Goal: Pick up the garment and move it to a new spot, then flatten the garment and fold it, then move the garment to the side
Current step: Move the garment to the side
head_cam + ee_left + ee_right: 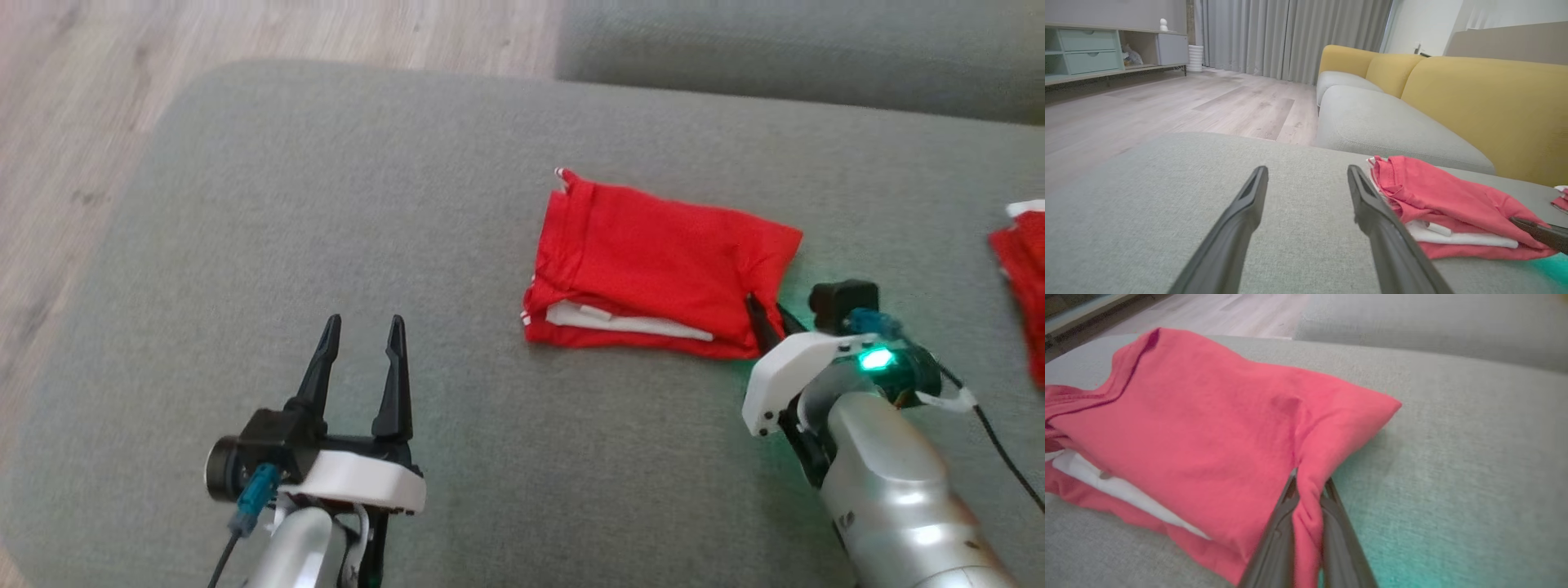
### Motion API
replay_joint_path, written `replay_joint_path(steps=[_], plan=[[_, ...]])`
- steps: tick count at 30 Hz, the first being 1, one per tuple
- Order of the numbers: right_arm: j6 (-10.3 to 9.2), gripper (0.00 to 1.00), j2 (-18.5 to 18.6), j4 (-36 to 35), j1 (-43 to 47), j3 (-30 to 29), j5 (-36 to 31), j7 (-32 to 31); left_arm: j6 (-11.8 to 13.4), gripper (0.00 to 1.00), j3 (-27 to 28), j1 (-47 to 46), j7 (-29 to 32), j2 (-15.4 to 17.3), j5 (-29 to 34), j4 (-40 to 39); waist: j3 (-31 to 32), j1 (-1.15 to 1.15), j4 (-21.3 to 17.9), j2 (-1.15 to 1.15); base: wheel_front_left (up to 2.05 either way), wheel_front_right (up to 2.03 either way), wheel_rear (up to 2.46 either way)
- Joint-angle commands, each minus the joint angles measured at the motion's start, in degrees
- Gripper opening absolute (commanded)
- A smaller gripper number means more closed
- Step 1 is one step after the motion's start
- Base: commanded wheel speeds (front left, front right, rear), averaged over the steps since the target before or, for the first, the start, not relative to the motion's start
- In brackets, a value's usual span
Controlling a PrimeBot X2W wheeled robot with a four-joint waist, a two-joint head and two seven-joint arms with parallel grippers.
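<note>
A folded red garment point(653, 261) with a white band along its near edge lies on the grey cushion point(326, 204). My right gripper point(767, 314) is at the garment's near right corner, shut on a pinch of the red cloth, as the right wrist view shows with the garment point(1208, 428) bunched between the two fingers point(1278, 531). My left gripper point(363, 335) stands open over bare cushion, well to the left of the garment, nothing between its fingers. In the left wrist view the garment point(1445, 200) lies just right of the open fingers point(1372, 204).
Another red and white cloth point(1024, 269) lies at the right edge of the cushion. A second grey cushion point(816, 49) adjoins at the back, with yellow backrests point(1486, 98). Wooden floor point(73, 122) drops off beyond the cushion's left edge.
</note>
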State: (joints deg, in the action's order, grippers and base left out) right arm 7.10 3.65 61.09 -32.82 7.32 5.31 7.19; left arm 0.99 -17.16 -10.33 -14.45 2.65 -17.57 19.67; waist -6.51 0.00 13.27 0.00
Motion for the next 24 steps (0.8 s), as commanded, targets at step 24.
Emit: replay_joint_path(steps=[24], plan=[[0.39,0.00,27.1,-12.2,-9.9,17.9,-0.8,-7.0,-0.6,1.00,0.0,-3.6,-0.5,0.2,1.2,-4.2,-4.3,0.00,-13.2,0.00,0.00,0.00,0.00]])
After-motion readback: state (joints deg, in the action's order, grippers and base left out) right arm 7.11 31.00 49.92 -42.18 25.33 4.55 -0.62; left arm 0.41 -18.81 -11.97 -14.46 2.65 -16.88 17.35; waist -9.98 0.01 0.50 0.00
